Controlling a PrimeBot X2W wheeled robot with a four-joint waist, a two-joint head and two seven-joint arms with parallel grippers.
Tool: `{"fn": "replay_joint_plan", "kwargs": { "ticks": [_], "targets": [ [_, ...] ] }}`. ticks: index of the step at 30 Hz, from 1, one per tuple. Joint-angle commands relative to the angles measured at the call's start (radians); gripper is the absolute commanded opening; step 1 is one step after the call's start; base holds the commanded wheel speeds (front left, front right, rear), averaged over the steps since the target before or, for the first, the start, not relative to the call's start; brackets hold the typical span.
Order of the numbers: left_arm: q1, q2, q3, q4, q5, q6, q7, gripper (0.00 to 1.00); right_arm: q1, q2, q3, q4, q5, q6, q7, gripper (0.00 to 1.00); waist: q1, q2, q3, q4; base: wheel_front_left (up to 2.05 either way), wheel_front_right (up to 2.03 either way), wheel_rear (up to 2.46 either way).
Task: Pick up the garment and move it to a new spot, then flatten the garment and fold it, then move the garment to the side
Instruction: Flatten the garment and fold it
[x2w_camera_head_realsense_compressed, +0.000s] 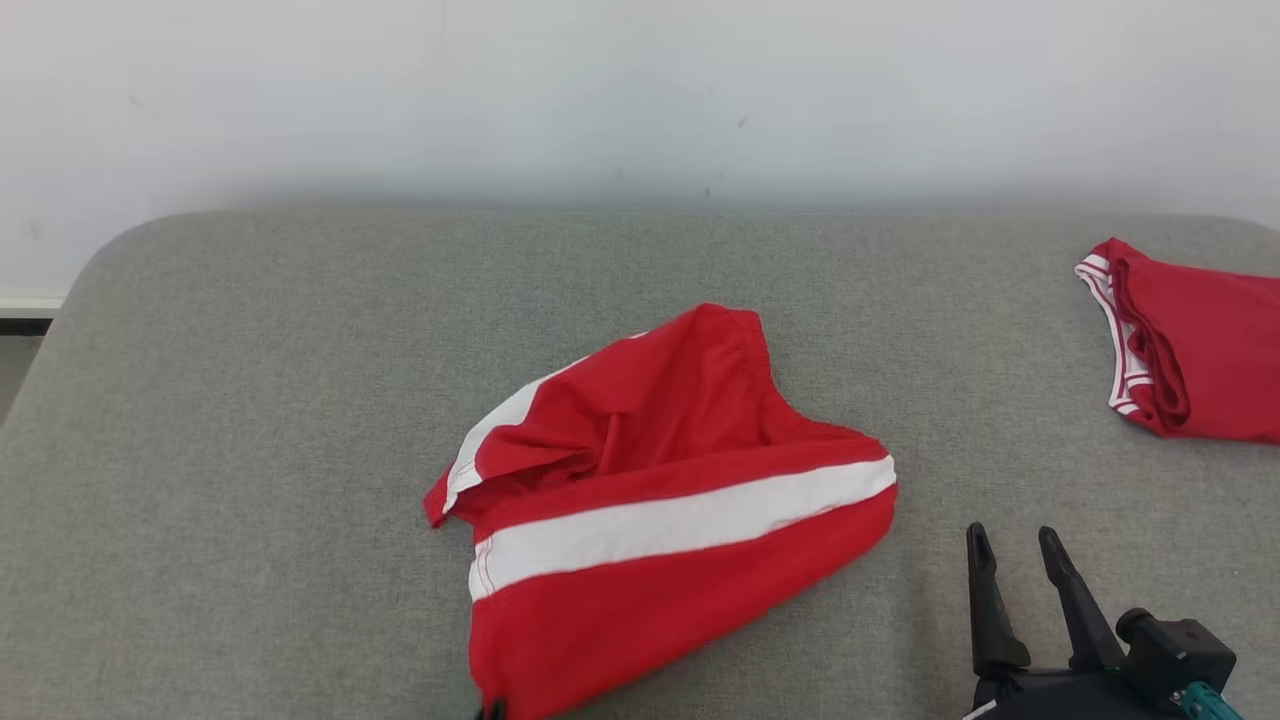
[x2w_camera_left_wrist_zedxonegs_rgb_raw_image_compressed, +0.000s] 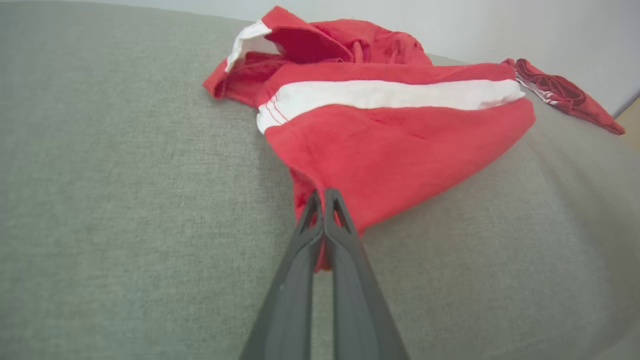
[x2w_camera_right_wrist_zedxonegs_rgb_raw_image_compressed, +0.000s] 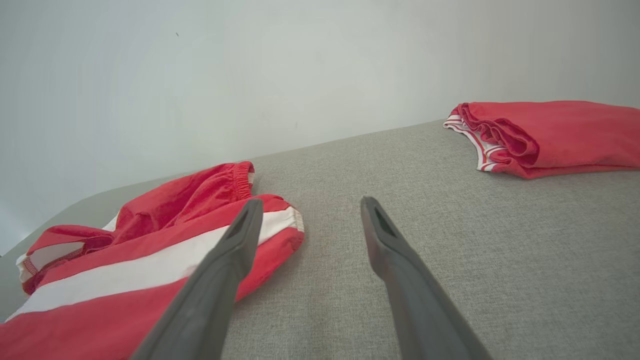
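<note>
Red cloth with a broad white stripe lies rumpled near the middle of a grey fabric-covered surface (x2w_camera_head_realsense_compressed: 250, 400). This is the garment (x2w_camera_head_realsense_compressed: 660, 500), partly bunched up, with its elastic waistband heaped toward the wall (x2w_camera_head_realsense_compressed: 600, 90) and its striped side spread toward the robot. Its near lower corner is drawn to a point, and there the left gripper (x2w_camera_left_wrist_zedxonegs_rgb_raw_image_compressed: 322, 192) has its two dark fingers pressed together with a pinch of the red cloth caught between them. A little red shows in the slit lower down the fingers. The rest of the garment rests on the surface. The right gripper (x2w_camera_head_realsense_compressed: 1012, 535) hangs just off the garment's right end, near it but not touching, its fingers spread wide over bare grey fabric. Well apart, at the right edge of the surface, a second garment (x2w_camera_head_realsense_compressed: 1200, 350) lies folded flat. It is also red, with thin white trim along the edge that faces the middle. The wall behind is plain and pale.
</note>
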Motion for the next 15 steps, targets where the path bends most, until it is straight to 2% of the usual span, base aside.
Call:
{"fn": "replay_joint_plan", "kwargs": {
  "ticks": [1, 2, 3, 4, 7, 15],
  "targets": [
    [0.013, 0.001, -0.012, 0.030, 0.006, -0.001, -0.004, 0.00, 0.009, -0.008, -0.002, -0.002, -0.005, -0.002, 0.001, 1.00, 0.0001, 0.0000, -0.002, 0.001, 0.00, 0.00, 0.00],
    [0.010, -0.006, -0.011, 0.040, 0.004, -0.001, -0.005, 0.25, 0.010, -0.008, -0.003, -0.003, -0.005, -0.002, 0.002, 1.00, 0.0001, 0.0000, -0.002, 0.002, 0.00, 0.00, 0.00],
    [0.009, -0.013, -0.010, 0.052, -0.001, -0.001, -0.005, 0.56, 0.010, -0.008, -0.003, -0.004, -0.005, -0.002, 0.004, 1.00, 0.0001, 0.0000, -0.003, 0.001, 0.00, 0.00, 0.00],
    [0.006, -0.016, -0.010, 0.062, -0.001, -0.002, -0.006, 1.00, 0.011, -0.008, -0.003, -0.004, -0.006, -0.002, 0.006, 1.00, 0.0001, 0.0000, -0.004, 0.000, 0.00, 0.00, 0.00],
    [-0.012, -0.023, 0.010, 0.054, 0.007, 0.003, -0.008, 1.00, 0.014, -0.008, -0.005, -0.006, -0.007, -0.002, 0.005, 1.00, 0.0001, 0.0000, -0.008, -0.002, 0.00, 0.00, 0.00],
    [-0.002, -0.038, 0.134, -0.085, 0.043, 0.014, -0.007, 1.00, 0.021, -0.007, -0.002, -0.002, -0.002, -0.002, 0.003, 1.00, 0.0001, 0.0000, -0.018, -0.017, 0.00, 0.00, 0.00]
  ]
}}
